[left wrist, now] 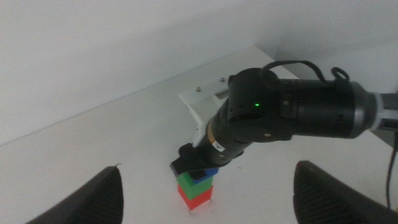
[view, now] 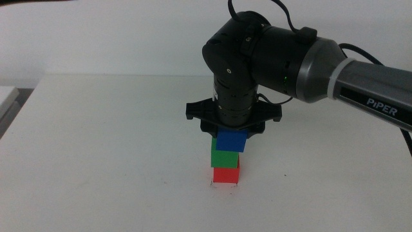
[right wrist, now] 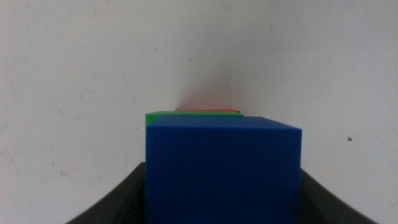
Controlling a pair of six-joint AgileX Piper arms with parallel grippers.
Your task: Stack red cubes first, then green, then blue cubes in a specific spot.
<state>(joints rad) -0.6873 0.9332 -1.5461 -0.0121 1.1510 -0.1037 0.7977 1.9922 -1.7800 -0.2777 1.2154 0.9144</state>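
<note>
The red cube (view: 226, 174) sits on the white table, over the spot, whose marks barely show at its base. The green cube (view: 225, 158) rests on it. The blue cube (view: 232, 140) is on top, shifted slightly right of the green one. My right gripper (view: 233, 131) comes straight down from above, with its jaws shut on the blue cube's sides. In the right wrist view the blue cube (right wrist: 224, 168) fills the space between the jaws, with edges of the green cube (right wrist: 155, 116) and the red cube (right wrist: 208, 111) behind it. My left gripper (left wrist: 208, 165) is open and empty, watching the stack (left wrist: 196, 190) from a distance.
The right arm (view: 335, 74) reaches in from the right, above the table. A white bracket (left wrist: 200, 104) is fixed to its wrist. A white object (view: 8, 96) sits at the left edge. A tiny dark speck (view: 285, 175) lies right of the stack.
</note>
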